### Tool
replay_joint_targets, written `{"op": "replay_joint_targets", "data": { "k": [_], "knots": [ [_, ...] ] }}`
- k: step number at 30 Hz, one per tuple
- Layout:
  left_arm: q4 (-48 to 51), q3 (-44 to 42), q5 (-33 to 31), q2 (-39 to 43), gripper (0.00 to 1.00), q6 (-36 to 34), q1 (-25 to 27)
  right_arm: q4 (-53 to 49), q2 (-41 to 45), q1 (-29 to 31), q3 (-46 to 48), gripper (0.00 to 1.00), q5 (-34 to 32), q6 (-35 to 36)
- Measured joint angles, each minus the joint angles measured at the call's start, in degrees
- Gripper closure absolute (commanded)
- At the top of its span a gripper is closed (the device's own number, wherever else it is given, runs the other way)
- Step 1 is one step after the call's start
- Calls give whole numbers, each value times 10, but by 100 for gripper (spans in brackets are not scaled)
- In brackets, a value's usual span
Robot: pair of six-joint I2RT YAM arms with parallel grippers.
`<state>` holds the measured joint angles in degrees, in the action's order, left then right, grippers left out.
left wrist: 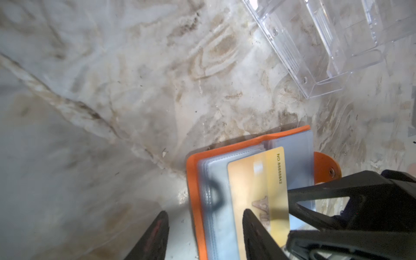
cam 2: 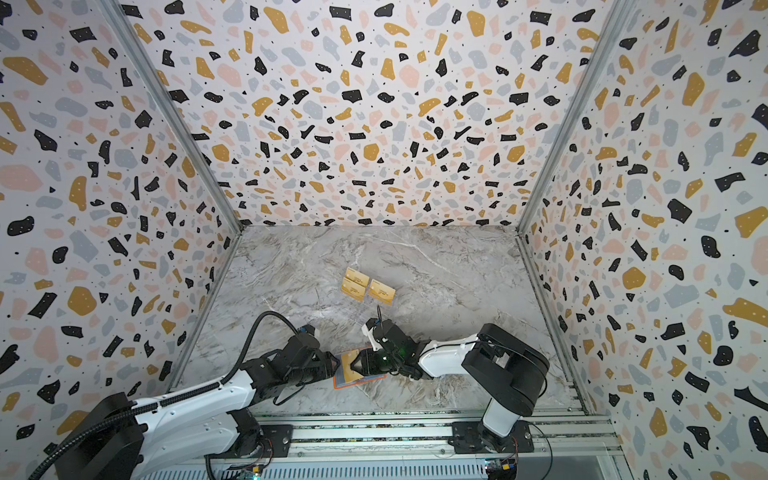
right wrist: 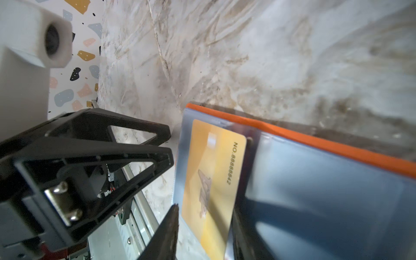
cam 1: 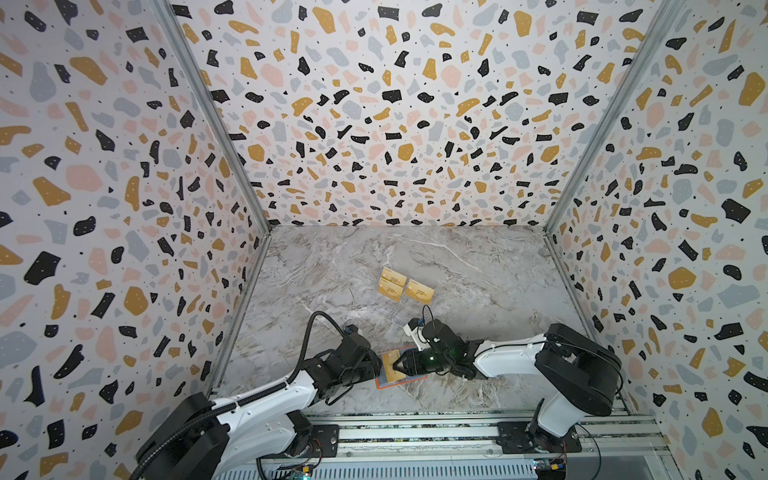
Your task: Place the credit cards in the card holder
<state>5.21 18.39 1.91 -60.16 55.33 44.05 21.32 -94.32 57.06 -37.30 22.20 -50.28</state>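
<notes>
The card holder (cam 1: 415, 379) lies open near the table's front, an orange cover with bluish clear sleeves (left wrist: 216, 175). One gold credit card (right wrist: 213, 171) rests on its sleeves, partly under a clear flap. My left gripper (left wrist: 205, 211) is open and straddles the holder's orange edge without touching it. My right gripper (right wrist: 206, 209) is open too, its fingers on either side of the gold card. In both top views the two grippers meet tip to tip over the holder. Three more gold credit cards (cam 1: 405, 287) stand farther back.
A clear acrylic tiered stand (left wrist: 315, 45) holding the three gold cards sits behind the holder, mid-table. Terrazzo-patterned walls (cam 1: 124, 208) close in the left, back and right. A metal rail (cam 1: 415, 432) with both arm bases runs along the front edge.
</notes>
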Motion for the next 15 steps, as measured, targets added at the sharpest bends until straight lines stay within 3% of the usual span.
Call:
{"op": "replay_joint_targets", "data": {
  "k": [10, 15],
  "knots": [
    [-57, -25, 23, 4, 47, 19, 0, -5, -17, 15, -16, 60, -1, -8],
    [-70, -30, 30, 3, 48, 24, -2, -60, -34, 34, -68, 60, -28, 18]
  ]
}}
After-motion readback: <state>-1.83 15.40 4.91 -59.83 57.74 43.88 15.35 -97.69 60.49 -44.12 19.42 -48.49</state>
